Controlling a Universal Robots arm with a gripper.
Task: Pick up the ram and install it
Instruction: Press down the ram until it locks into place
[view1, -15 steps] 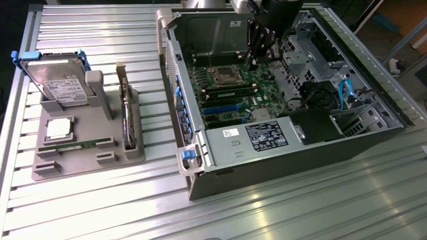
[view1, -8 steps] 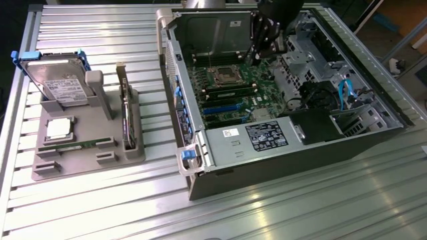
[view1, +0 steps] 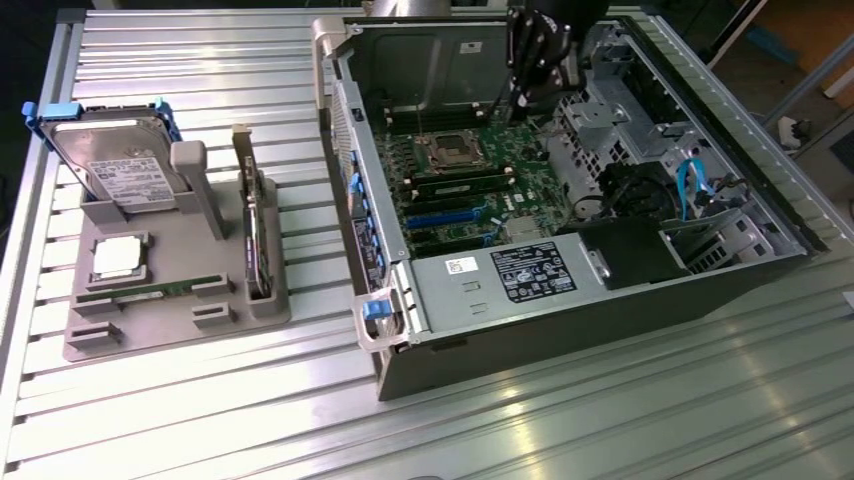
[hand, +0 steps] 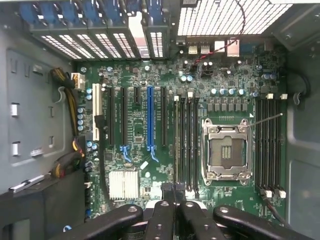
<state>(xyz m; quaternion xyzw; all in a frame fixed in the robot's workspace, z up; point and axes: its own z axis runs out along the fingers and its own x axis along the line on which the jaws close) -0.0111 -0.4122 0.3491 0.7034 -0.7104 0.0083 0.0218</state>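
Note:
The ram (view1: 134, 292) is a thin green stick resting on edge in a slot of the grey holder (view1: 254, 318), at the exterior view's left. Well away from it, my gripper (view1: 531, 96) hangs inside the open computer case (view1: 561, 330), above the green motherboard (view1: 467, 170). In the wrist view my gripper (hand: 173, 192) is shut, its dark fingertips (hand: 166, 196) pressed together with nothing visible between them. They hover near one end of the black memory slots (hand: 186, 140) beside the CPU socket (hand: 225, 152).
The holder also carries a silver hard drive (view1: 120, 170), a dark expansion card (view1: 254, 230) standing on edge and a square chip (view1: 118, 257). Inside the case are a power supply (view1: 527, 272), blue cables (view1: 690, 185) and drive cage walls. Ribbed metal table (view1: 601, 420) all around.

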